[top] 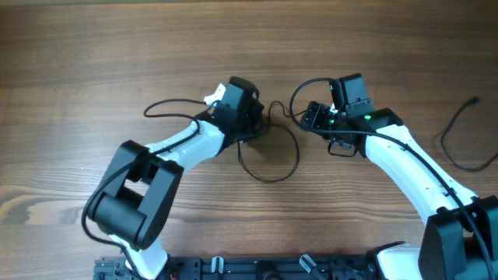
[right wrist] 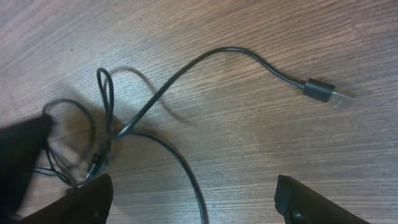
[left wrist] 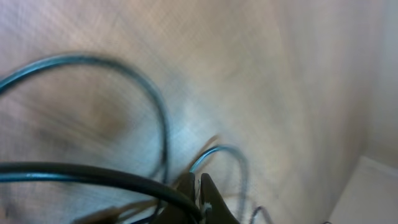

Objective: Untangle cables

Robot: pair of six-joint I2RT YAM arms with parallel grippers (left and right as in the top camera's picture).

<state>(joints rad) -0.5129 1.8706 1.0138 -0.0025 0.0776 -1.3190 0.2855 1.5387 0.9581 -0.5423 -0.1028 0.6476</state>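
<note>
The cables [top: 271, 124] lie on the wooden tabletop [top: 117, 47], with their knot right at the tip of the left gripper [top: 253, 117]. From that knot one wide loop [top: 268, 179] sags towards the robot's base, just below the left gripper. The left arm's own cable loops on the left gripper's far side, out past its wrist. In the left wrist view, which is blurred, the left gripper [left wrist: 198, 183] is clenched. Its fingers [left wrist: 208, 196] are pressed together, and a thin dark-green cord [left wrist: 217, 150] arches out right at their tips, so it appears to be pinching that cord. A bigger loop of the cables [left wrist: 163, 118] curves above the tips, and a thick black arm cable [left wrist: 93, 175] crosses in front of them. The right gripper [top: 311, 117] hovers just on the other side of the knot from the left gripper, facing it. It is released: in the right wrist view its fingers [right wrist: 87, 199] stand wide apart with nothing between them but tabletop and a strand of cord. In that same view the tangle [right wrist: 102, 149] sits beside the left gripper's dark bulk [right wrist: 18, 162]. One cord sweeps away from it to a flat metal plug [right wrist: 328, 93] lying free on the wood. A separate cord [top: 455, 144] lies well apart from the left gripper, beyond the right arm.
</note>
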